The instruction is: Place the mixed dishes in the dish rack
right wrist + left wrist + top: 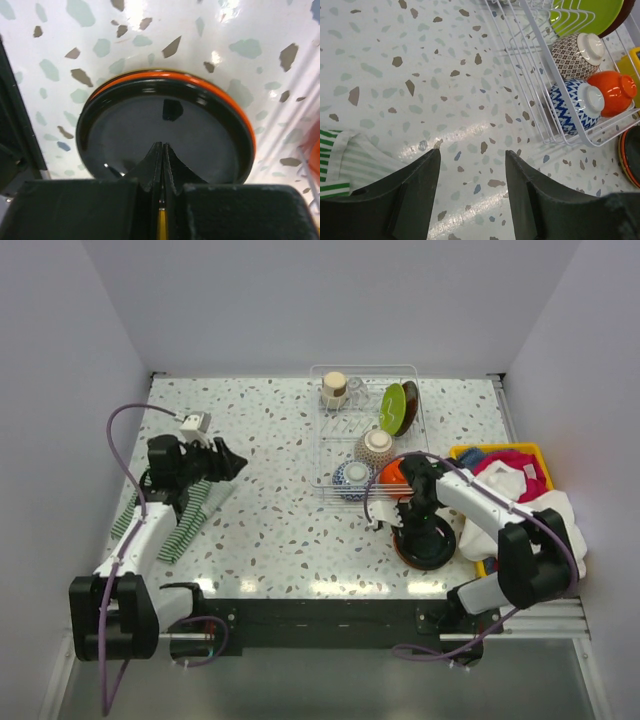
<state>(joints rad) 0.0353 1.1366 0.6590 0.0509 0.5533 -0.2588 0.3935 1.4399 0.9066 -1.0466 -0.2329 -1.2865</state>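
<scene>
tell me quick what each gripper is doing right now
Left gripper: open, empty.
Right gripper: shut, over the black plate; a grip on it cannot be told.

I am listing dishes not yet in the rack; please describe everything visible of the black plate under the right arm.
The black plate is round, shallow and glossy, perhaps glazed ceramic, and reflects the light. An orange edge runs around its far side; whether that is its own rim or another plate beneath, I cannot tell. It lies flat, face up, with the speckled table around it, outside the dish rack, near its front right corner. The right gripper, shut, is over its near part; contact is not visible.
</scene>
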